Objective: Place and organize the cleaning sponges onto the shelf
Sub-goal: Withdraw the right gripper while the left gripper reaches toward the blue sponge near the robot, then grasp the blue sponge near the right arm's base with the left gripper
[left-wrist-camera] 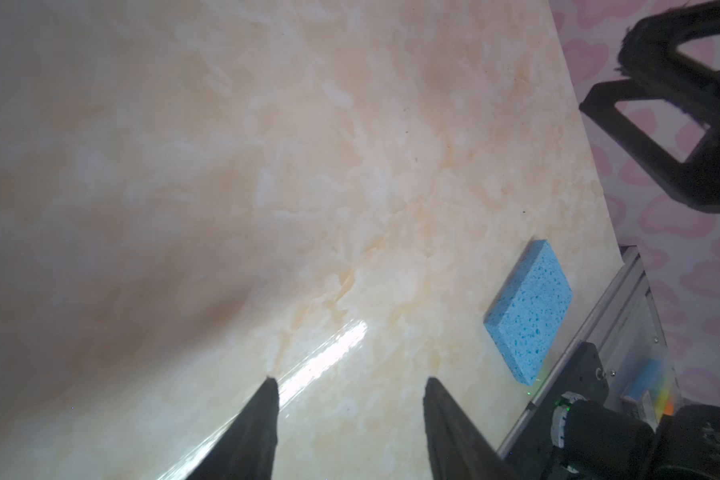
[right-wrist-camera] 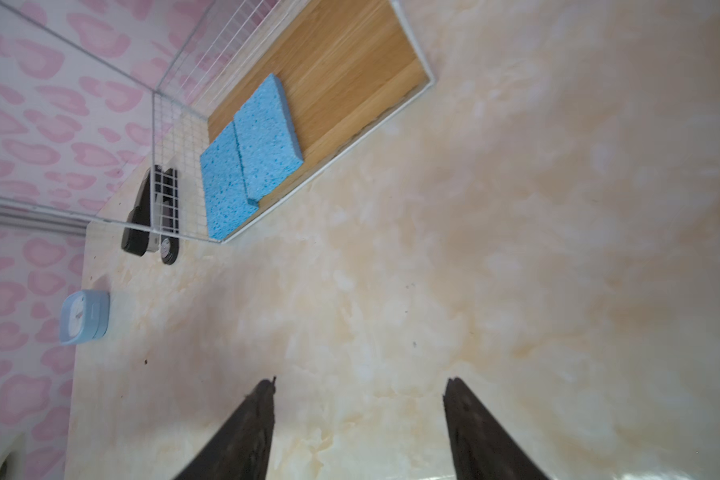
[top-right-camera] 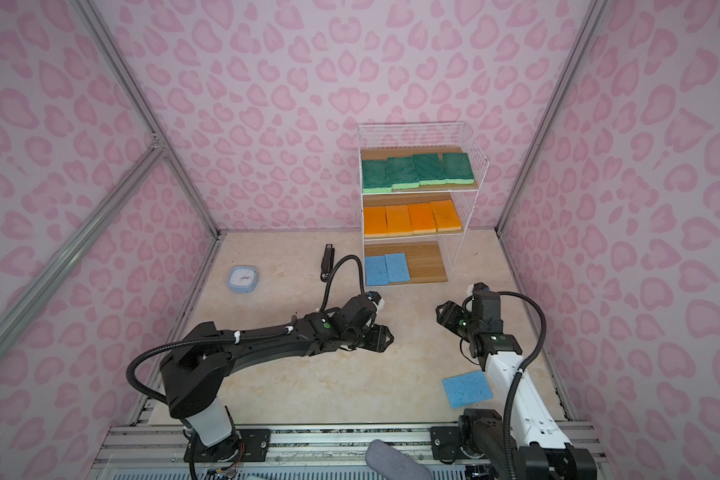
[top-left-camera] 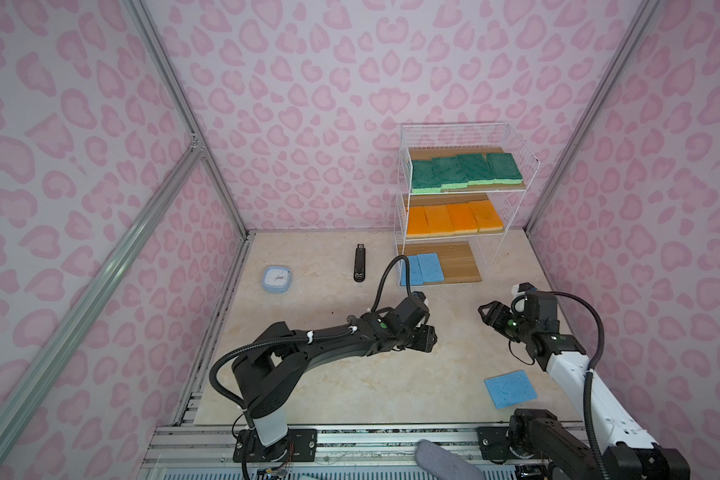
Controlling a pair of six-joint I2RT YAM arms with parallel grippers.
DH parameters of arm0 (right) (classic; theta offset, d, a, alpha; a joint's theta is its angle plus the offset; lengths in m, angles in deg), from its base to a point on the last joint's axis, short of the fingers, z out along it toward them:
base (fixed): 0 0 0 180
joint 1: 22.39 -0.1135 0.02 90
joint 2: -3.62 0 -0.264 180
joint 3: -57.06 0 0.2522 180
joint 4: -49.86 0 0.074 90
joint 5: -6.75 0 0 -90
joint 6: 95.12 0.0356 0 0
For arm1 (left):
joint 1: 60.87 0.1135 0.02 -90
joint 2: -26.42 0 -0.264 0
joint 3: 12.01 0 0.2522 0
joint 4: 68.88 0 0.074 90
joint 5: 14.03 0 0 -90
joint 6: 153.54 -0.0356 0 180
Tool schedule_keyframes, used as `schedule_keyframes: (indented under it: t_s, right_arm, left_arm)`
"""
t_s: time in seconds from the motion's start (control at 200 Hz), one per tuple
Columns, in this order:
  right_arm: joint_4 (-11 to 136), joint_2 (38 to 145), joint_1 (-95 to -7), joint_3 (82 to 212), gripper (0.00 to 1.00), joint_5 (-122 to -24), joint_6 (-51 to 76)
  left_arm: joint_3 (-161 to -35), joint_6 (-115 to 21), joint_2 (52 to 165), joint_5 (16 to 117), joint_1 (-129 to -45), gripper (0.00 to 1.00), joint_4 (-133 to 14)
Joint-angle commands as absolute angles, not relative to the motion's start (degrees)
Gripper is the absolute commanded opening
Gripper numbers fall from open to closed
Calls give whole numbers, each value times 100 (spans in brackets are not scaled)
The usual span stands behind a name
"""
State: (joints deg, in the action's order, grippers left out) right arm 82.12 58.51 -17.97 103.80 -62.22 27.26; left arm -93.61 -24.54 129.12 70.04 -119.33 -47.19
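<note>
Though wrist-unseen, green sponges (top-left-camera: 466, 171) (apparently four)

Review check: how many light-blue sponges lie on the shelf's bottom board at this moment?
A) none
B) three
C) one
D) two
D: the bottom board of the shelf holds two blue sponges side by side at its left end, while the third blue sponge lies on the table near the right arm's base.

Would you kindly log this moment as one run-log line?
shelf: ten sponges placed | blue sponge: loose on table | left gripper: open, empty | right gripper: open, empty
</note>
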Motion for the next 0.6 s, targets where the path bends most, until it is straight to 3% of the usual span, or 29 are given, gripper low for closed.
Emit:
schedule_keyframes:
  t_s: [0.0, 0.195, 0.6]
  right_arm:
    - [8557, 5626, -1298, 10174, 65, -6135, 2795]
    - [8261, 5582, -155, 9878, 66, -5134, 3010]
    - [8069, 5350, 325, 9783, 66, -4907, 3243]
  left_arm:
    - [-9867, -2434, 13412, 6870, -12129, 57, -4879]
    - [-10840, -2592, 14213, 6737, -12573, 57, -4783]
    - [-11905, -2875, 15252, 6791, -13229, 56, -4506]
